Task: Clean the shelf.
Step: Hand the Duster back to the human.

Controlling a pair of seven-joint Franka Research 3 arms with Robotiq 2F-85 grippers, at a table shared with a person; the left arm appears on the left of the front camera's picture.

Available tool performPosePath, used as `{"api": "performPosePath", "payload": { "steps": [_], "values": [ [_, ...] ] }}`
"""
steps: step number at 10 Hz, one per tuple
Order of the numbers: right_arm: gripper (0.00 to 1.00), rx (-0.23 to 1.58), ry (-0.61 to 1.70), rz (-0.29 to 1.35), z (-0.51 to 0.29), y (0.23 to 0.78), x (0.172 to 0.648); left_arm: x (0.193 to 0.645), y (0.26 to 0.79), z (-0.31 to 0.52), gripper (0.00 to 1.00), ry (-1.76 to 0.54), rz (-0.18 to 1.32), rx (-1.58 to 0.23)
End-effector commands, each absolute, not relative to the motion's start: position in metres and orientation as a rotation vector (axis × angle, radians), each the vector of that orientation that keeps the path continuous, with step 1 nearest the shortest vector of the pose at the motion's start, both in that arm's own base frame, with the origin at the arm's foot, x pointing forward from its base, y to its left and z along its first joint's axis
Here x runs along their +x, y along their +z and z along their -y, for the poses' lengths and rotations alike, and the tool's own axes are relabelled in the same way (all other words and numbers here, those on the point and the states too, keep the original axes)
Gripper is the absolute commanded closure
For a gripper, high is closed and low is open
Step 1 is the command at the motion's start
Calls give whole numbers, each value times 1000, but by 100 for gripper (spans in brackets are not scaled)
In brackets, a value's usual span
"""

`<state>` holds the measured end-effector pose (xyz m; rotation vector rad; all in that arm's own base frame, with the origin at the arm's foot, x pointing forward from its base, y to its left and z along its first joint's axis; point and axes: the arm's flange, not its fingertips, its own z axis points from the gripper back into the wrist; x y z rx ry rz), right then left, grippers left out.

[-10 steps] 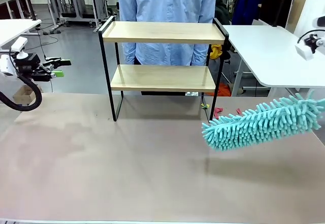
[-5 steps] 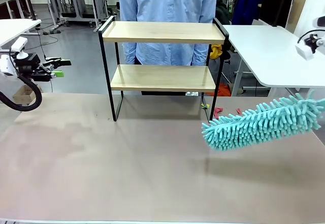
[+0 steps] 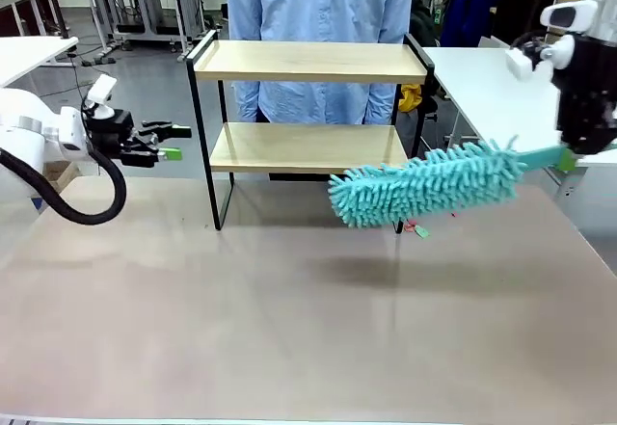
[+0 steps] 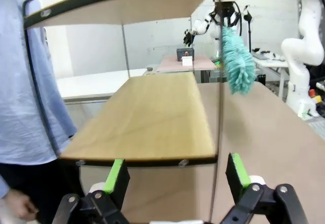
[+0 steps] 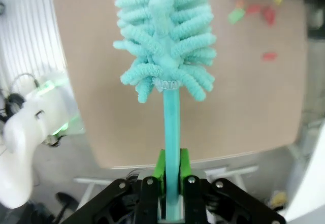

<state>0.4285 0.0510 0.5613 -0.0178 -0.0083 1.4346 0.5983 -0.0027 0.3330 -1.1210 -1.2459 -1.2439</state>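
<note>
L gripper, black w/ green pads, hovers left of shelf, fingers spread, holding nothing. Two-tier rack of light wood boards in thin black metal frame stands at table's far edge, person in blue shirt behind. Fluffy teal duster tilts before lower board's right end, handle pinched by R gripper.

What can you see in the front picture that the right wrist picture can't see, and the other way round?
The front view alone takes in the whole shelf, a person in a blue shirt behind it, and the open left gripper beside it. The right wrist view alone gives a close look at the right gripper with its green pads clamped on the duster's handle. Both show the fluffy teal duster above the brown table.
</note>
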Motion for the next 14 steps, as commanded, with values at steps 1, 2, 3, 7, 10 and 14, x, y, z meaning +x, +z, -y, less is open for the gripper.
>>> {"api": "performPosePath", "payload": {
  "steps": [1, 2, 3, 7, 10, 14],
  "values": [
    [88, 24, 1572, 154, -52, 558, 437, 545, 334, 18, 0, -1146, 1330, -1130],
    [88, 27, 1611, 216, -59, 554, 440, 525, 334, 27, 0, -1112, 1338, -1123],
    [88, 56, 1659, 260, -66, 550, 441, 501, 334, 37, 0, -1085, 1341, -1100],
    [88, 90, 1746, 318, -80, 540, 441, 453, 331, 58, 0, -1056, 1343, -1060],
    [88, 61, 1700, 265, -80, 546, 441, 459, 331, 46, 0, -1059, 1325, -1089],
    [88, 93, 1715, 339, -88, 534, 446, 457, 330, 51, 0, -1057, 1333, -1092]
  ]
}}
